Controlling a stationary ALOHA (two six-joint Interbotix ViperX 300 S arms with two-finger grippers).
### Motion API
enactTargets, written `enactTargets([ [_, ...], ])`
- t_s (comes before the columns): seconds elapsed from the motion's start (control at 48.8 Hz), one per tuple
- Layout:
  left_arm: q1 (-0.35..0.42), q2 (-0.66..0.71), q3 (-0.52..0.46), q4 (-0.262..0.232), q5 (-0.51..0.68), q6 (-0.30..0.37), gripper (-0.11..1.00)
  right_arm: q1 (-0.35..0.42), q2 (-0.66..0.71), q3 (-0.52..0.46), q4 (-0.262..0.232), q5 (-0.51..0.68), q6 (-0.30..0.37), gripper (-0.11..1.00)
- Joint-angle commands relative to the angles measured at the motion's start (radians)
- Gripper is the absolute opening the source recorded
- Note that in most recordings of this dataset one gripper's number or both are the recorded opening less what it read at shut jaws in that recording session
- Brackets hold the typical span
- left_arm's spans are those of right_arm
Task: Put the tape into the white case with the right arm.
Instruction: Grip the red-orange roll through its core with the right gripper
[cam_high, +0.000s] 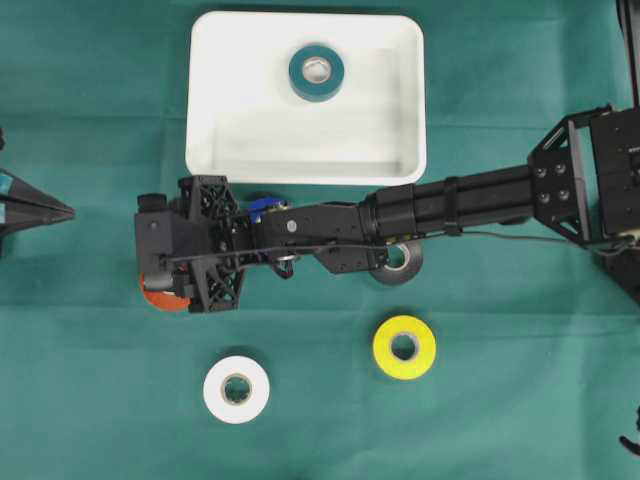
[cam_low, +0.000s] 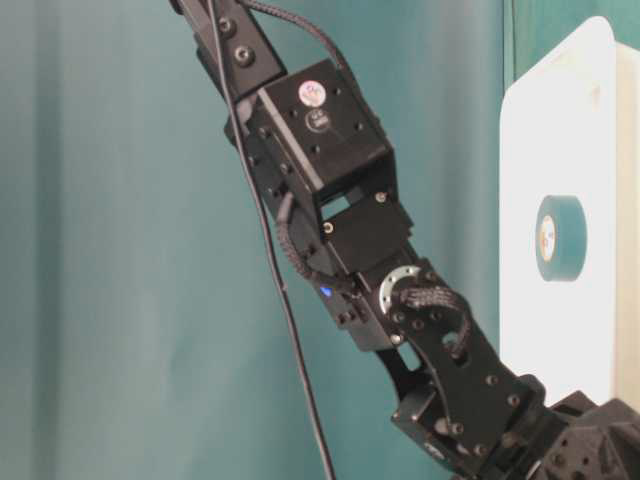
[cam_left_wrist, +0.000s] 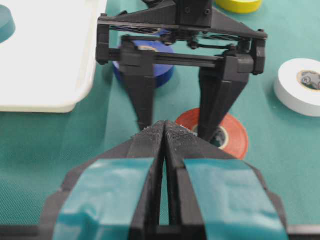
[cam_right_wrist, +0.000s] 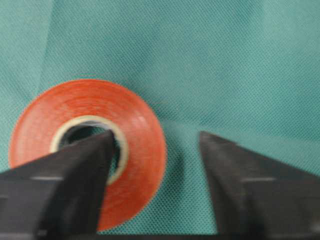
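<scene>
The white case (cam_high: 305, 150) holds a single teal tape roll (cam_high: 316, 71) lying flat near its far rim; nothing else sits in it. Outside the case, on the green cloth (cam_high: 100, 380), a blue roll (cam_left_wrist: 150, 62) lies just beside the case's near edge, a grey roll (cam_high: 405, 263) a little farther out under my right arm (cam_high: 470, 205), and a yellow roll (cam_high: 404, 347) and a white roll (cam_high: 236, 389) well away from the case. The red tape roll (cam_right_wrist: 87, 150) lies flat on the cloth, off the case's near left corner. My right gripper (cam_right_wrist: 155, 175) stands over it, one finger (cam_right_wrist: 80, 185) in its core, the other outside the rim, still apart and not pinching. My left gripper (cam_left_wrist: 164, 131) is pressed together, empty, well left of the case.
</scene>
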Motion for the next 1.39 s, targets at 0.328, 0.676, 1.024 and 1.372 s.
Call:
enactTargets([
  [0.328,0.003,0.009,-0.011,-0.002,-0.009,0.000,0.00,0.002,-0.026,-0.023,0.000,-0.003,0.003,0.02],
  [0.676,0.003,0.008,-0.011,-0.002,-0.009,0.000,0.00,0.005,-0.143,-0.023,0.000,0.040,0.005,0.01],
  [1.024,0.003,0.008,-0.011,-0.002,-0.009,0.000,0.00,-0.006,-0.172,-0.023,0.000,0.067,0.006,0.01],
  [1.372,0.003,0.008,-0.011,-0.002,-0.009,0.000,0.00,-0.104,-0.190,-0.023,-0.008,0.072,0.003,0.01],
])
